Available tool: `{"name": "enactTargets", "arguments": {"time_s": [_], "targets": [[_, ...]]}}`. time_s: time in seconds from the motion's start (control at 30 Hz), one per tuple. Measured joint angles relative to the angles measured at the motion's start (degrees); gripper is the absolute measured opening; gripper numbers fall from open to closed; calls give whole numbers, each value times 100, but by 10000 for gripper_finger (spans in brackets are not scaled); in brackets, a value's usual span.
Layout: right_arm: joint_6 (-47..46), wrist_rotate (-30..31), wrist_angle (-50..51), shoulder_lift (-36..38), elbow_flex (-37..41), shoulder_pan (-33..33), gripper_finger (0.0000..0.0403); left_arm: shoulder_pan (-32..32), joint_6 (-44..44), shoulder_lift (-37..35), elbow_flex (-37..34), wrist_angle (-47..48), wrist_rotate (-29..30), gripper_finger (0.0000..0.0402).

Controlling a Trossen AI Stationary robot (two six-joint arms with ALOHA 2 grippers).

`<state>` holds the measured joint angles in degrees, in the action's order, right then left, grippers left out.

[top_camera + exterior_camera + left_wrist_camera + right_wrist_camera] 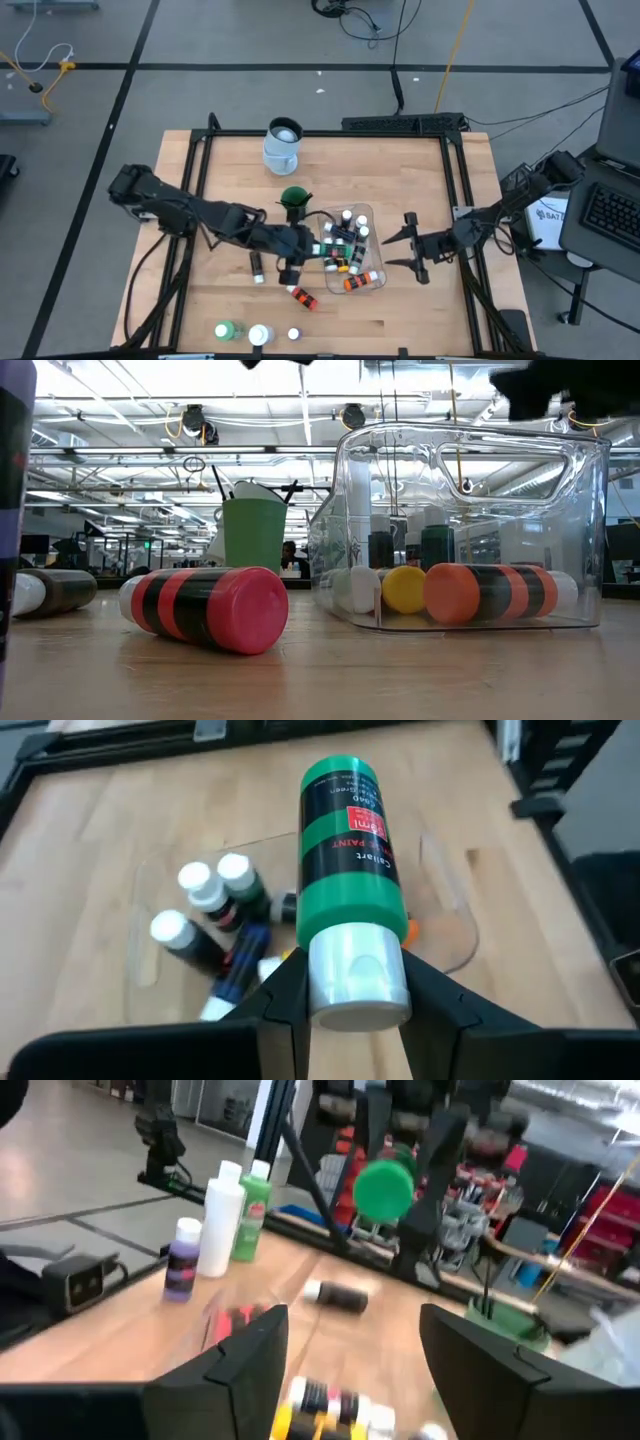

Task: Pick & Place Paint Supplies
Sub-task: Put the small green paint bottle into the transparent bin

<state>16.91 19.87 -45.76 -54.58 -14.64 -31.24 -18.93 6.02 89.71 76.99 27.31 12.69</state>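
Note:
My left gripper [358, 995] is shut on a green paint bottle [348, 850] with a black band and a white cap, held over the clear tub [368, 215]. The tub stands on the table and holds several small paint bottles [215, 890]. My right gripper [350, 1370] stands open just to the right of the tub [410, 246], with nothing between its fingers. In the right wrist view, the held bottle's green base [383, 1188] faces it. A red-and-black bottle [205, 608] and a dark bottle [257, 265] lie on their sides left of the tub. My left gripper pinches the green bottle's white cap end [358, 982] between its two fingers, one on each side of the cap. The fingers come from the table's left, slanting down. The bottle sticks out ahead in line with them, base forward, lifted clear above the tub.
A green cup [294, 200] holding dark brushes stands just beyond the tub, and a pale jug [283, 145] near the far edge. At the near edge stand a green bottle [225, 330], a white jar [260, 335] and a small purple bottle [182, 1260].

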Motion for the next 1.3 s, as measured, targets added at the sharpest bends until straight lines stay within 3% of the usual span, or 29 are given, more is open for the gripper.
{"name": "enactTargets", "arguments": {"time_s": [0.17,0.33,0.47,0.63,0.8,0.97,1.17,1.3], "targets": [[-264,22,-682,266,759,2,207,120,-188,833,1489,1840,70,101],[-81,423,-1812,513,1294,2,199,328,-456,1922,3241,3621,40,101],[-83,870,-1699,622,1358,7,199,408,-1000,2943,4488,4520,67,101],[-83,886,-1601,634,1364,4,196,410,-2096,3952,5687,5103,214,101],[47,886,-1610,636,1373,4,196,505,-3055,4228,5528,5170,526,101],[172,886,-1577,642,1377,4,196,522,-3424,4337,5369,5289,1408,101],[193,886,-1514,647,1378,7,192,447,-3850,4311,5370,5298,1220,101],[192,886,-1503,647,1380,7,192,362,-4097,4319,5370,5510,1589,101]]}}
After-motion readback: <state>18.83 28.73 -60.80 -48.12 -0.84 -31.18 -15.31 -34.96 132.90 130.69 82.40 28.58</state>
